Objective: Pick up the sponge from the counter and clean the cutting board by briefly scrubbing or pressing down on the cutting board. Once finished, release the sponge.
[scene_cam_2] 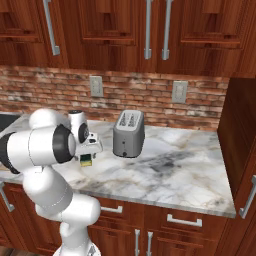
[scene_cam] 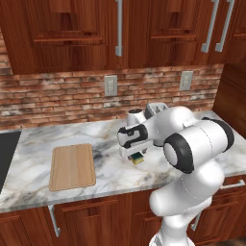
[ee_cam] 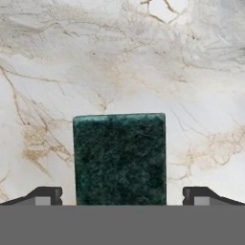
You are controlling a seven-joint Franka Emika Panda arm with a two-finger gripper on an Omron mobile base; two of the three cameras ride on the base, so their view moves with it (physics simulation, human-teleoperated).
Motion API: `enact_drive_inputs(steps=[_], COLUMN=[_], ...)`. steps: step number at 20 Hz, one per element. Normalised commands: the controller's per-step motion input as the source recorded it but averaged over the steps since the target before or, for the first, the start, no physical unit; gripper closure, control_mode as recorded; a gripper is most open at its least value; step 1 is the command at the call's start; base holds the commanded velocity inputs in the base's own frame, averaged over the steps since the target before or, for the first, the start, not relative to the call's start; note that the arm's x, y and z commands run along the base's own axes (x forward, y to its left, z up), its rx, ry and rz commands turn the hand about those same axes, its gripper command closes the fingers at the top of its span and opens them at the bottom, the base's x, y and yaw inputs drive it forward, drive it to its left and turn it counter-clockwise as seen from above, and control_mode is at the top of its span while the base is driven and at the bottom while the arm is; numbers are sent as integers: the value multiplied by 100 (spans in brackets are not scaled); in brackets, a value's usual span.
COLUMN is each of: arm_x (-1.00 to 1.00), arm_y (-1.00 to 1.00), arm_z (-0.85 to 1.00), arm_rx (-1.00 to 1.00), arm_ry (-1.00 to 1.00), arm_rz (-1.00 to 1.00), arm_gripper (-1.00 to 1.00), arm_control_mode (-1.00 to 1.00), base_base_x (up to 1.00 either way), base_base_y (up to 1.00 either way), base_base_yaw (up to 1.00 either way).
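Observation:
The sponge (ee_cam: 119,158) lies green side up on the marble counter (ee_cam: 119,57), close under the hand. My gripper (ee_cam: 122,196) hangs straight over it, open, one fingertip off each side of the sponge and neither touching it. In the left base view the gripper (scene_cam: 136,154) sits low over the sponge (scene_cam: 138,158), whose yellow edge peeks out beneath. The right base view shows the sponge (scene_cam_2: 87,160) under the hand too. The tan cutting board (scene_cam: 72,166) lies flat on the counter (scene_cam: 110,178) to the left of the sponge, bare.
A silver toaster (scene_cam_2: 129,133) stands on the counter behind the arm, toward the brick wall. A dark cooktop edge (scene_cam: 6,153) lies left of the board. Wooden cabinets hang above, and a tall cabinet side (scene_cam_2: 240,145) closes the counter on the right.

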Motion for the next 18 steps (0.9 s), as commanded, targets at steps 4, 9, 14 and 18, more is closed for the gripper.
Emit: enact_drive_inputs(steps=[4, 9, 14, 18], arm_x=[15, 9, 2, 0], arm_y=[0, 0, 0, 0], arm_z=[-12, -19, -21, -2], arm_rx=[0, 0, 0, 0], arm_ry=[0, 0, 0, 0], arm_rz=[0, 0, 0, 0], arm_gripper=[-100, -100, -100, 100], arm_control_mode=[-100, -100, -100, -100], base_base_x=[0, 0, 0, 0], base_base_y=[0, 0, 0, 0], base_base_yaw=[0, 0, 0, 0])
